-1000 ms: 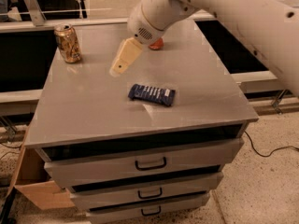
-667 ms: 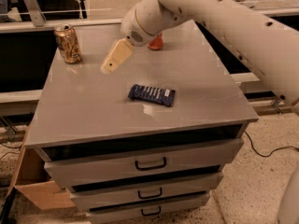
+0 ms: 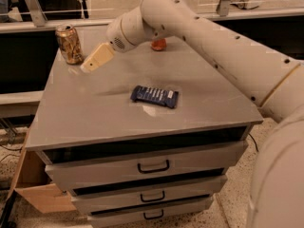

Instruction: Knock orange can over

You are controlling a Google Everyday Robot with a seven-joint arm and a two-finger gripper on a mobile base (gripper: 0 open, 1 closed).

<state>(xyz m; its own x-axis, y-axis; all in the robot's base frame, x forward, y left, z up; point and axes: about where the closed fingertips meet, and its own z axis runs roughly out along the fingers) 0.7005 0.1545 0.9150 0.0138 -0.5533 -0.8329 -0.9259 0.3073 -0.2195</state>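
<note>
The orange can, golden-orange and brown mottled with a silver top, stands upright at the far left corner of the grey cabinet top. My gripper, cream-coloured at the end of the white arm, hangs well above the surface a short way right of the can and slightly nearer, apart from it.
A dark blue snack packet lies flat near the middle of the top. A small orange-red object sits at the far edge, partly hidden behind the arm. Drawers run below the front edge. A cardboard box stands on the floor at left.
The gripper has moved left across the cabinet top toward the can, closing most of the gap. The can and the packet have not moved.
</note>
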